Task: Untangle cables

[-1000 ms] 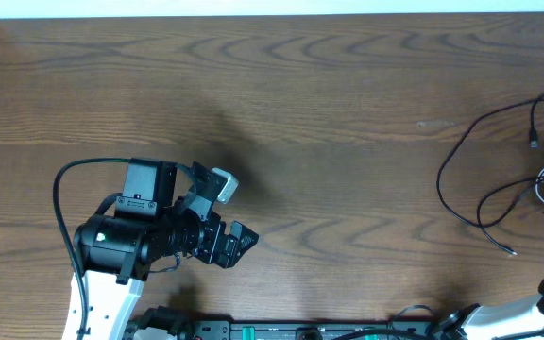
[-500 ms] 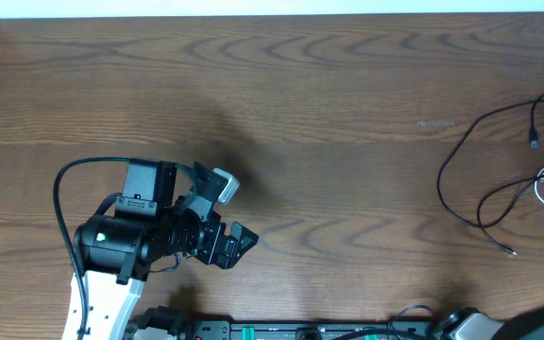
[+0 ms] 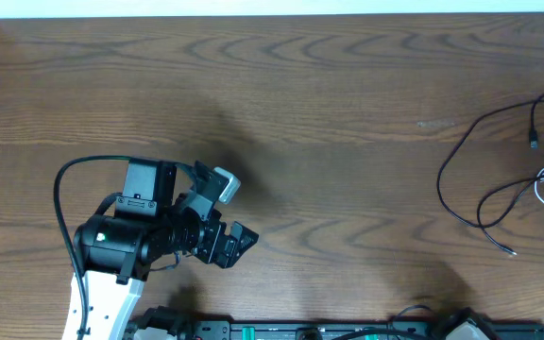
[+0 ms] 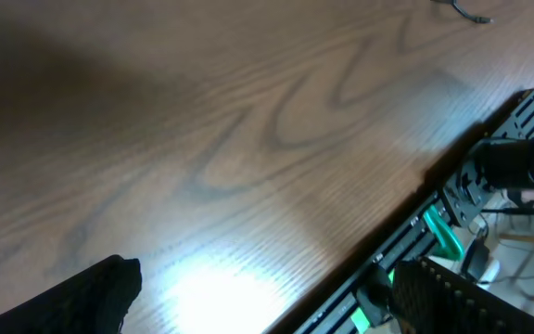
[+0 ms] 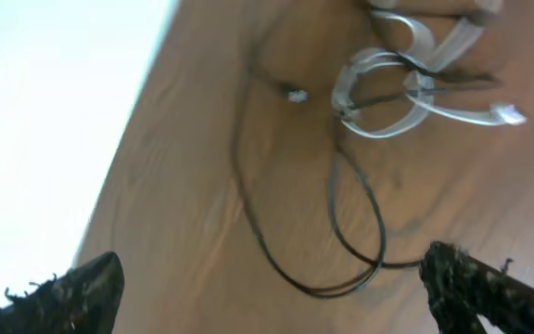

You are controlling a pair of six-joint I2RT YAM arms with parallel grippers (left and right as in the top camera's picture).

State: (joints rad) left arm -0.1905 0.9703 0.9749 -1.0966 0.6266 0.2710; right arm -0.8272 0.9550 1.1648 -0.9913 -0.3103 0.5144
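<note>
Soft even light, glare on table (image 4: 213,289), right wrist view blurred

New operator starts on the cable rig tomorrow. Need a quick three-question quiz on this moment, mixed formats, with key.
1. True or false: the left pincer is shut on the thin black cable.
2. In the overhead view, where on the brown wooden table do the cables lie? A) left edge B) centre C) right edge
3. Fill in: in the right wrist view, the coiled cable tangled with the black one is ___ in colour.
Key: 1 false, it stands open over bare wood, far from the cables; 2 C; 3 white.
</note>
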